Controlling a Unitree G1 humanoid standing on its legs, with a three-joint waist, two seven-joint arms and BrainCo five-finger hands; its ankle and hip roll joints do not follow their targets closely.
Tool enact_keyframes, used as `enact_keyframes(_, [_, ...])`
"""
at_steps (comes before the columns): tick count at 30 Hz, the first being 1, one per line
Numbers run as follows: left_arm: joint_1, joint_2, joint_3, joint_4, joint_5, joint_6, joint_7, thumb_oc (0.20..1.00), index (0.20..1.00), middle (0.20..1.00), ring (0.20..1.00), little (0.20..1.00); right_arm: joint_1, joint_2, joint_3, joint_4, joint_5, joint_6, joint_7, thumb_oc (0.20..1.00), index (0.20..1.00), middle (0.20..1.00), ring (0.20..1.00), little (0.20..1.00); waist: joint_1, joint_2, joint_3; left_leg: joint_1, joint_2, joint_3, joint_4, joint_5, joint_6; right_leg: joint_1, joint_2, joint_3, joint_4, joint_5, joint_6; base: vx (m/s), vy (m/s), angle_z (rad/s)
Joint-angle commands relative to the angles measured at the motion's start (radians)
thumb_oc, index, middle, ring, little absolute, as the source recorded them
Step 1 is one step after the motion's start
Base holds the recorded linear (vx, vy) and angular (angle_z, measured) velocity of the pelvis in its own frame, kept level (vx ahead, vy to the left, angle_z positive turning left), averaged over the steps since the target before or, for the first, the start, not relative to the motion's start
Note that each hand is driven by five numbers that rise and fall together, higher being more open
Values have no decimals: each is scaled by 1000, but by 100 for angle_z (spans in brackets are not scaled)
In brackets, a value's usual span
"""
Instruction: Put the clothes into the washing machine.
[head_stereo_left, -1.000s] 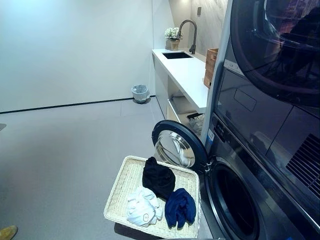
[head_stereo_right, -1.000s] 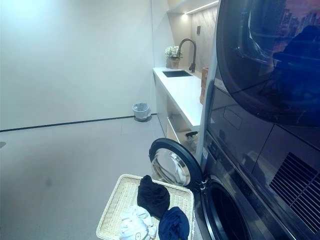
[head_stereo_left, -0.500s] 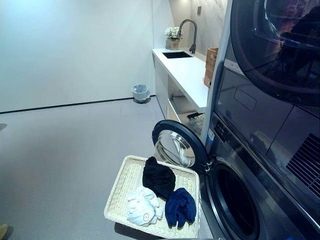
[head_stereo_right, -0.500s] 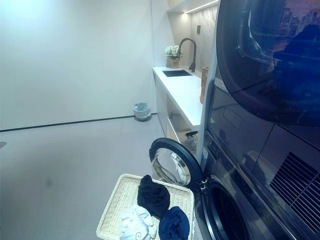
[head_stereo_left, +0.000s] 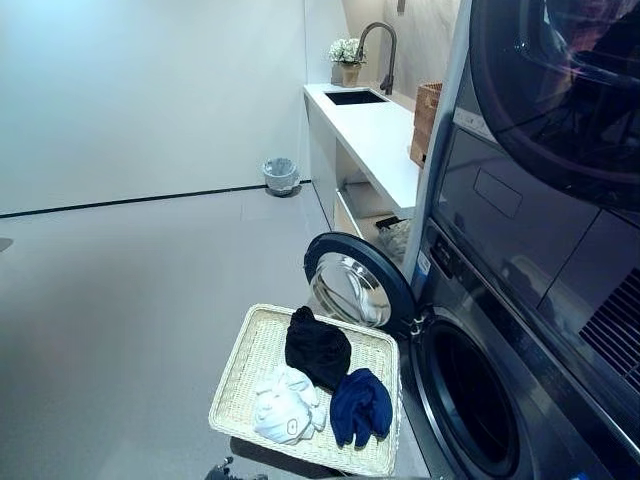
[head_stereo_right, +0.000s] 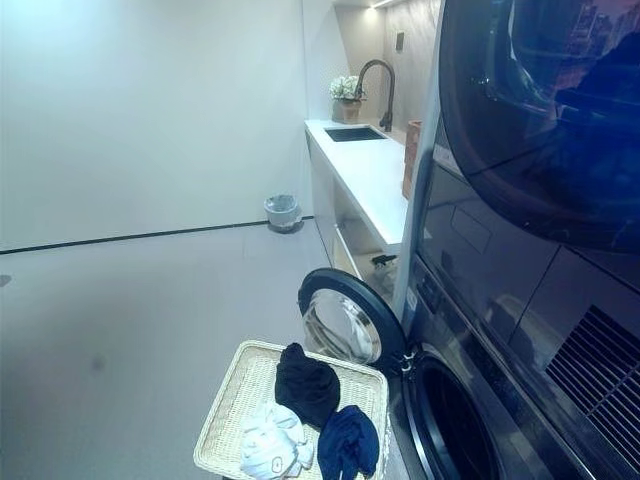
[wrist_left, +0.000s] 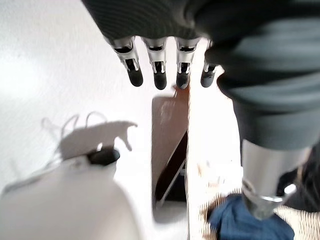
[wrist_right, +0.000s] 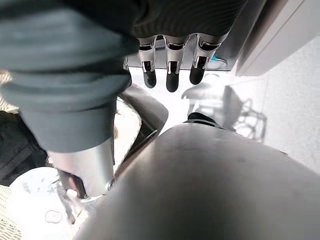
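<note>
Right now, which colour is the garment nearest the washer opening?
Dark blue garment; clearest in the left eye view.

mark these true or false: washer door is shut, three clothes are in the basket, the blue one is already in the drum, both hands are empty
1. The washing machine door is shut. False: it stands open beside the drum opening.
2. Three clothes lie in the basket. True: black garment, white garment, blue garment.
3. The blue garment is in the drum. False: it lies in the basket.
4. The left hand and right hand hold nothing. True: fingers straight.
</note>
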Motion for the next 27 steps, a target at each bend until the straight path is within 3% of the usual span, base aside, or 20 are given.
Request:
enact_keyframes(1, [-162, 15, -52, 0, 121, -42, 208, 1000, 1000, 1000, 1000, 1000, -122, 1, 72, 23, 36, -8, 3, 1000, 1000, 1000, 1000, 1000, -5, -23, 89, 12, -115, 68, 39, -117, 82, -39, 4, 45, 73, -57, 50, -29, 74, -3])
enact_keyframes(4, [-230, 31, -91, -10, 133, -19, 284, 1000, 1000, 1000, 1000, 1000, -164, -19, 98, 11, 57, -10, 0, 1000, 1000, 1000, 1000, 1000, -18, -19, 131, -34, -112, 73, 63, -116, 86, -95, 3, 72, 99, -53, 47, -69, 75, -9])
enact_keyframes(8, [-286, 43, -109, -15, 149, 4, 310, 1000, 1000, 1000, 1000, 1000, -202, -29, 110, 4, 70, -19, -2, 1000, 1000, 1000, 1000, 1000, -31, -18, 168, -76, -111, 75, 85, -115, 90, -144, 6, 104, 121, -49, 46, -80, 51, -14])
enact_keyframes(13, [-446, 64, -151, -28, 124, 63, 372, 1000, 1000, 1000, 1000, 1000, -312, -38, 150, -37, 91, -15, -13, 1000, 1000, 1000, 1000, 1000, -73, -8, 279, -179, -111, 85, 127, -104, 95, -274, 10, 170, 196, -43, 51, -92, 92, -21])
enact_keyframes(22, [-620, 106, -152, -10, 72, 90, 377, 1000, 1000, 1000, 1000, 1000, -413, -42, 195, -70, 122, -6, -33, 1000, 1000, 1000, 1000, 1000, -97, -17, 382, -337, -125, 94, 237, -111, 93, -428, 2, 211, 261, -22, 48, -49, 54, -11])
enact_keyframes(27, [-753, 151, -164, 42, 51, 155, 326, 1000, 1000, 1000, 1000, 1000, -484, -48, 222, -87, 158, -17, -59, 1000, 1000, 1000, 1000, 1000, -116, -46, 435, -461, -133, 119, 348, -142, 90, -535, 5, 229, 277, 2, 44, -25, 32, -10])
